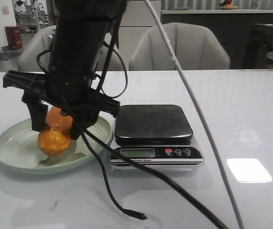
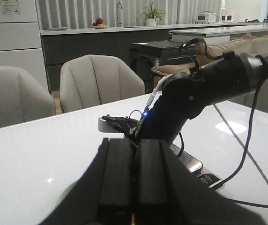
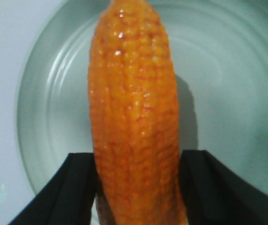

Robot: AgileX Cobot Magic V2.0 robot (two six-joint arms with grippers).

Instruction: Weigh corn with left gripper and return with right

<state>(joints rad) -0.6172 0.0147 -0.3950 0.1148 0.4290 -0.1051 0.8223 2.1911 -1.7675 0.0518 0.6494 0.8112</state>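
Corn [image 3: 134, 117] clamped in right gripper [image 1: 57, 125], over plate [image 1: 12, 148].

A pale green plate [image 1: 12, 157] sits on the white tabletop [image 1: 251, 109], just beside a kitchen scale [image 1: 153, 133] with a dark platform, a small display and three buttons. Loose black cables [image 1: 127, 212] hang from the robot's arm. Grey chairs [image 1: 184, 45] stand behind.
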